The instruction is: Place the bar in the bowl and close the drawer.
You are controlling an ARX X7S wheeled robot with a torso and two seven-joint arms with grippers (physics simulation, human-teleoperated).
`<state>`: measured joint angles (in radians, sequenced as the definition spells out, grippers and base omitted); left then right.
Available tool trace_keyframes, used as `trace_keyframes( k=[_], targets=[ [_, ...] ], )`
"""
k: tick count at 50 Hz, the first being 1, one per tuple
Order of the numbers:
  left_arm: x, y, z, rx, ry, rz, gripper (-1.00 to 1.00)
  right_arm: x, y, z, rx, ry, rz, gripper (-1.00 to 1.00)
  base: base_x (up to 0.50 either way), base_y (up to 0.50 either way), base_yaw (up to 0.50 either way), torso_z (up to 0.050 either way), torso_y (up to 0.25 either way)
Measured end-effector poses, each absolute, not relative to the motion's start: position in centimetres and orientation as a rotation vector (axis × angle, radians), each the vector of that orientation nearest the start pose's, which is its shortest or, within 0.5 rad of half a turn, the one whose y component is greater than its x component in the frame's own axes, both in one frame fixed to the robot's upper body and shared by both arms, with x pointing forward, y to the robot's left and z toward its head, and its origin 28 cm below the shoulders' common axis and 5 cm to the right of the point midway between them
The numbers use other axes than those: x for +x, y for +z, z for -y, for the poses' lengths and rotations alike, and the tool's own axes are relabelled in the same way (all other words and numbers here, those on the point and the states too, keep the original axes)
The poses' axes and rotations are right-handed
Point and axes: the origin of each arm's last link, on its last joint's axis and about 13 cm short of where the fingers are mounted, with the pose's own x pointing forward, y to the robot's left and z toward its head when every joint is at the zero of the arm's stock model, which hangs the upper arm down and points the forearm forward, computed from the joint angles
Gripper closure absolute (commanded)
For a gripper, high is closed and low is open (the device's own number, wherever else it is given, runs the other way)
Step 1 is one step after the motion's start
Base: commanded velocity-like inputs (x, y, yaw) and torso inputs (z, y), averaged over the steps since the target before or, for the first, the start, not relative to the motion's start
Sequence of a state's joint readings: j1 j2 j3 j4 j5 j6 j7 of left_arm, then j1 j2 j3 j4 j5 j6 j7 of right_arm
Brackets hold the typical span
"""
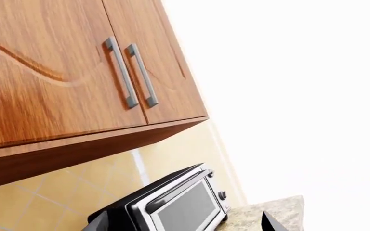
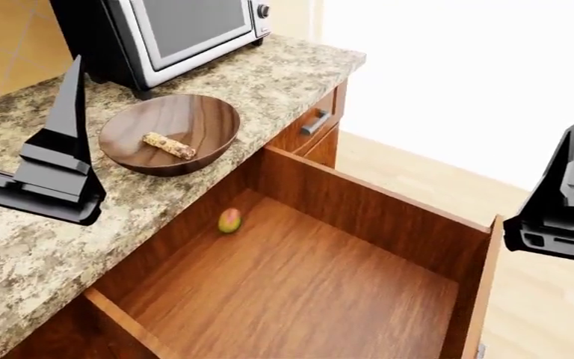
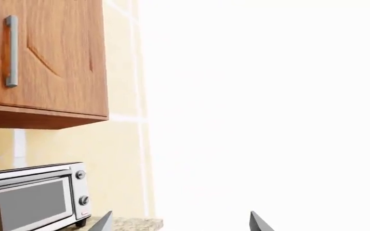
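speckled granite counter (image 2: 267,71) carries a silver toaster oven (image 2: 167,34) at the back and a wooden bowl (image 2: 212,123) near its front edge.

I see a glossy grained wooden bowl (image 2: 170,132), speckled polished granite countertop (image 2: 28,247), smooth reddish wood drawer (image 2: 307,292), brushed-metal toaster oven (image 2: 167,34).

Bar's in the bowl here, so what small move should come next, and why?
Probably bring the right gripper in toward the drawer's front panel to push it shut. The bar already lies in the bowl, the drawer stands wide open, and the right gripper hangs nearest that panel, holding nothing.
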<state>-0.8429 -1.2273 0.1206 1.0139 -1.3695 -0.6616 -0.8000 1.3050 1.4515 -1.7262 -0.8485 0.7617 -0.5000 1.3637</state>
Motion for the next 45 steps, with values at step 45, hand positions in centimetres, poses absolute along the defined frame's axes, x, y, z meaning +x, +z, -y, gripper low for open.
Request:
trace_keyframes(
  k=[45],
  targets=[
    [14.9, 29.7, -26.4, 0.368, -0.100, 0.499, -1.00, 14.1, 21.2, 17.3, 0.074, -0.310, 0.459, -1.00, 0.03, -0.04, 0.00, 0.000, 0.000]
  ],
)
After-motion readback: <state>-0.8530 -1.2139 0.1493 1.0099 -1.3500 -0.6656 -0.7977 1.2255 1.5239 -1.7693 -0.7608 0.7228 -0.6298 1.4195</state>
